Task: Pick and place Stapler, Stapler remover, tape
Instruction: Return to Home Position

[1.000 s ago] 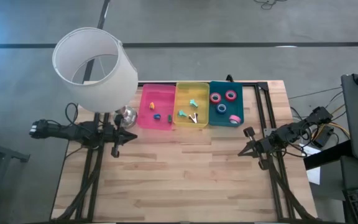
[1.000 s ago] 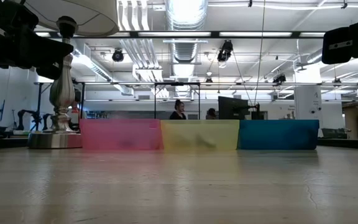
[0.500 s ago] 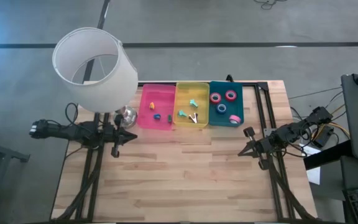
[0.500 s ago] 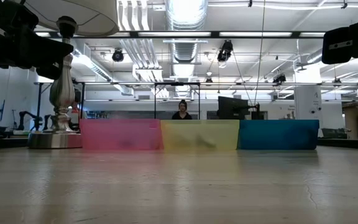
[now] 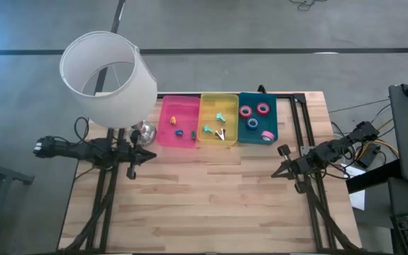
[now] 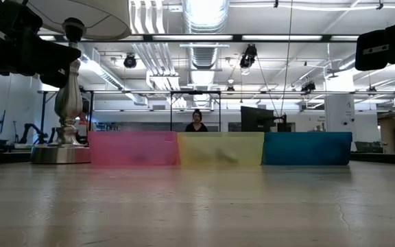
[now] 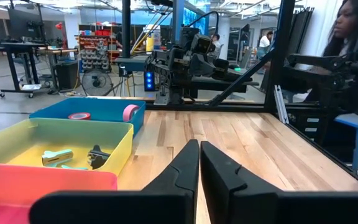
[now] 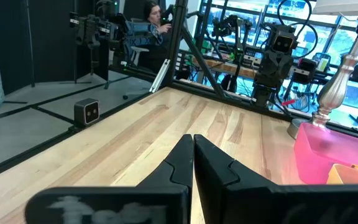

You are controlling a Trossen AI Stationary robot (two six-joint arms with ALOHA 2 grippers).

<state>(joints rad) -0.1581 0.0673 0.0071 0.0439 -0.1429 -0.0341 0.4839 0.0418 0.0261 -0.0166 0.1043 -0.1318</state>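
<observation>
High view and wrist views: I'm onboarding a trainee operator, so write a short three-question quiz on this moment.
1. True or false: all four tape rolls lie in the blue bin.
2. What colour is the middle bin of the row? A pink, B yellow, C blue.
3. Fill in: the fingers of the left gripper and the right gripper are ___.
Key: 1 true; 2 B; 3 shut.

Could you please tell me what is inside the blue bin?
In the blue bin lie two red tape rolls, a dark blue tape roll and a pink tape roll. Anything beneath them is hidden.
</observation>
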